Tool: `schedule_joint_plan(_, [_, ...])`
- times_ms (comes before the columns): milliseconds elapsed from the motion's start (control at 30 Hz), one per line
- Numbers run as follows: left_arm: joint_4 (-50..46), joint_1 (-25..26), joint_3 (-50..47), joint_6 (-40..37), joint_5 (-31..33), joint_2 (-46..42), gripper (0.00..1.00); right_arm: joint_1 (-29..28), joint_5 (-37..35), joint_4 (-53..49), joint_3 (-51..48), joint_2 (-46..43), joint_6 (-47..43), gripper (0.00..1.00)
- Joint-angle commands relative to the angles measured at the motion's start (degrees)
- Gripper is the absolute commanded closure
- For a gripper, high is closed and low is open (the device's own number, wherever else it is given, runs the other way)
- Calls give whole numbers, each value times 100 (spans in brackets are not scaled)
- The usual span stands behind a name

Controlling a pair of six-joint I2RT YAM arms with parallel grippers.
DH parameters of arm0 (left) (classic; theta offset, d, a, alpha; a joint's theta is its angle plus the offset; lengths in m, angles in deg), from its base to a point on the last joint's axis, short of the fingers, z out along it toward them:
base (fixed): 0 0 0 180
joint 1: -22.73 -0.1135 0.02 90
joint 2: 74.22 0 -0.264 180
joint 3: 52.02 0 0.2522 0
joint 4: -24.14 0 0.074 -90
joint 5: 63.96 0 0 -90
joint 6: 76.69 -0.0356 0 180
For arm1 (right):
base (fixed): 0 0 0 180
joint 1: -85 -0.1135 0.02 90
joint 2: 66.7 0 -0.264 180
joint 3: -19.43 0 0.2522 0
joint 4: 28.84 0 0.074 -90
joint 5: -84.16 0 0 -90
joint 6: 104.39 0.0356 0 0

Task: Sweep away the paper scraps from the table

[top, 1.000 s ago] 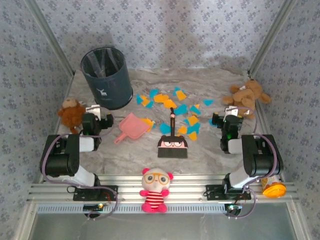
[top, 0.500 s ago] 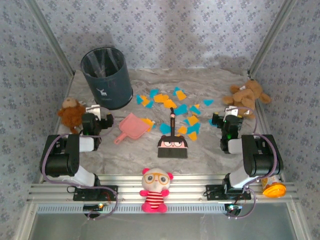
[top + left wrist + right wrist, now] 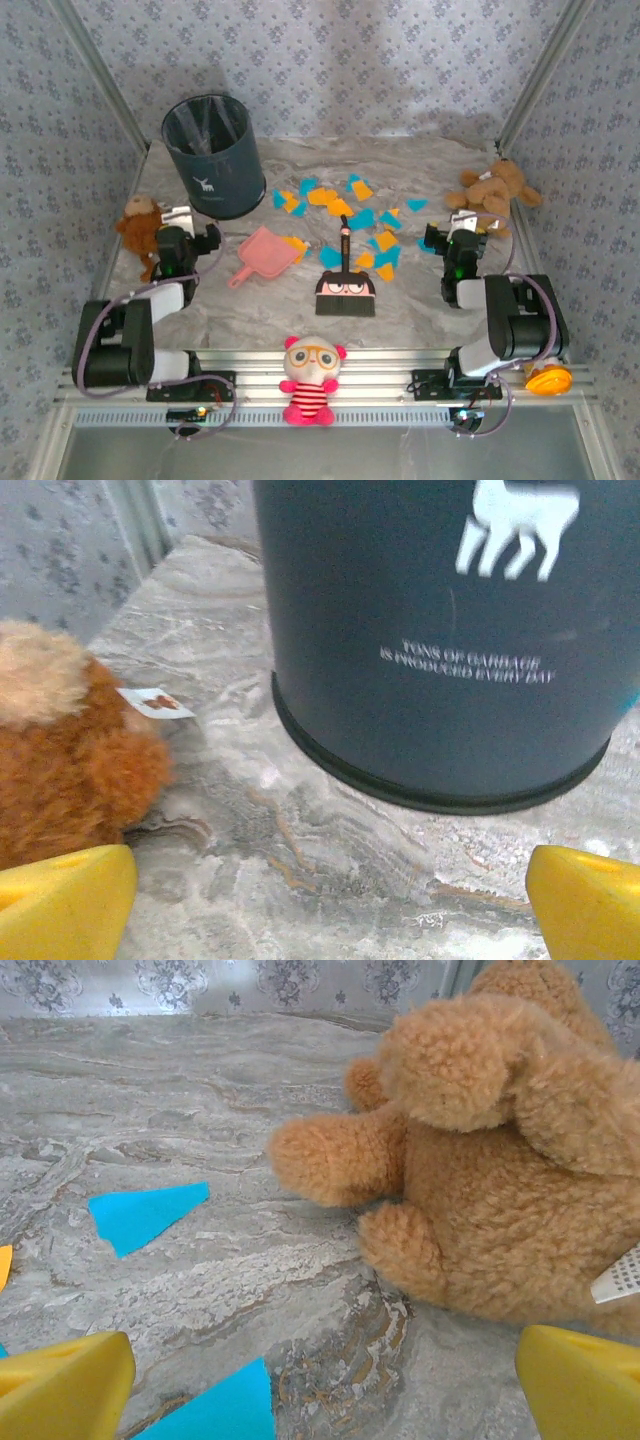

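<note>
Top external | flat angular paper scraps (image 3: 340, 207) on marbled table (image 3: 430, 170) | left jaws, right jaws apart, empty

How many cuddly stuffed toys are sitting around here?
3: a dark brown plush animal at the left, a tan teddy bear at the right, and a pink-striped doll with glasses on the front aluminium rail.

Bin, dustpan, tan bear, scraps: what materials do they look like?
Bin: dark blue, smooth matte wall with printed white lettering, likely coated fabric or plastic.
Dustpan: pink, smooth, probably moulded plastic.
Tan bear: curly plush fabric.
Paper scraps: thin, flat, matte coloured paper.
</note>
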Motion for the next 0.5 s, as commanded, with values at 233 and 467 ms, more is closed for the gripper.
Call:
schedule_joint_plan(233, [-3758,250,1021,1615,359,-1576,0,-115,-292,-4154,1433,-1408,1265,0])
schedule_joint_plan(467, [-5221,570,1346,2117,-221,-2366,1,-514,439,-5481,1960,-1612,1838,0])
